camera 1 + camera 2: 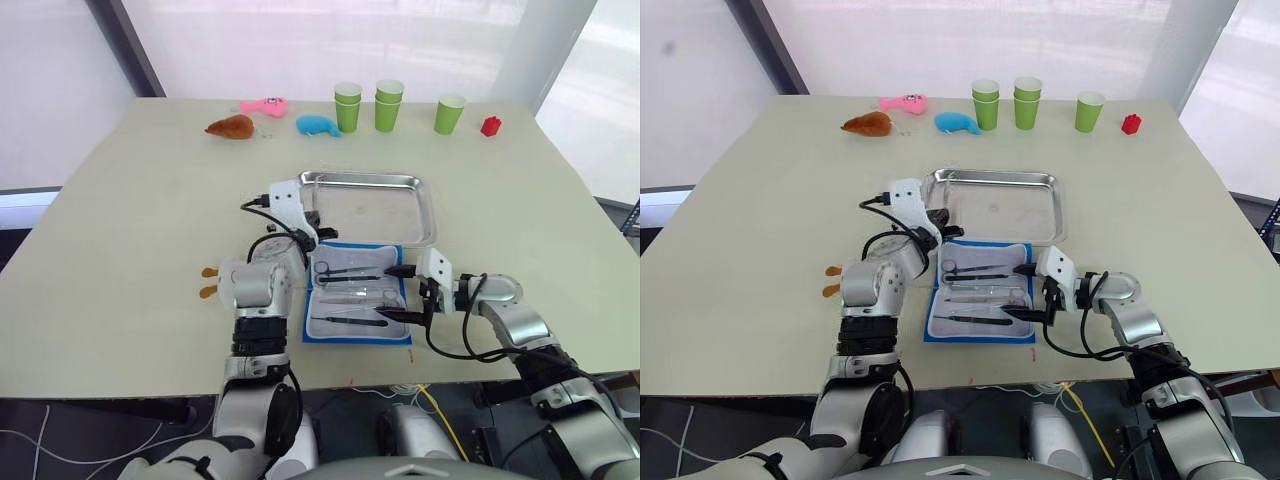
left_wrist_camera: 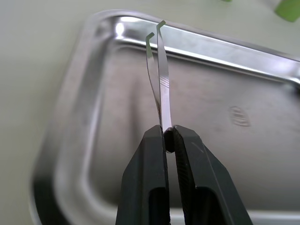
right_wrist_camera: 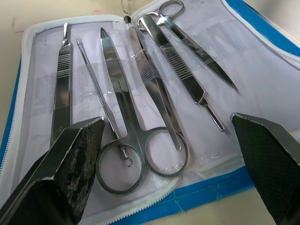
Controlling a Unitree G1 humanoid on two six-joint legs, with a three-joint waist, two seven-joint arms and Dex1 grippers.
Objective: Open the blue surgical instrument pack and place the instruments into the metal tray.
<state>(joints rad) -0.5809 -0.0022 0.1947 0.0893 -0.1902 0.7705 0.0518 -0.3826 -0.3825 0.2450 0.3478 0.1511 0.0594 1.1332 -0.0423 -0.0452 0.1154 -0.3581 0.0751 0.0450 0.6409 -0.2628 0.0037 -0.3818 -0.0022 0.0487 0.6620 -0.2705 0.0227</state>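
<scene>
The blue surgical instrument pack (image 1: 356,341) lies open on the table, just in front of the metal tray (image 1: 366,180). Several silver instruments, among them ring-handled scissors (image 3: 125,140) and a flat scalpel handle (image 3: 62,84), sit in its whitish lining. My left gripper (image 2: 168,136) is shut on a pair of thin tweezers (image 2: 160,79), held above the tray's near left corner, tips pointing into the tray. My right gripper (image 1: 398,293) stands open at the pack's right edge, its fingers (image 3: 75,159) wide apart over the ring handles, with nothing between them.
Along the far edge stand green cups (image 1: 348,107), some stacked, a red block (image 1: 490,126), a small blue plush (image 1: 318,125), a pink toy (image 1: 265,105) and a brown toy (image 1: 231,127). Two small orange pieces (image 1: 208,282) lie left of my left arm.
</scene>
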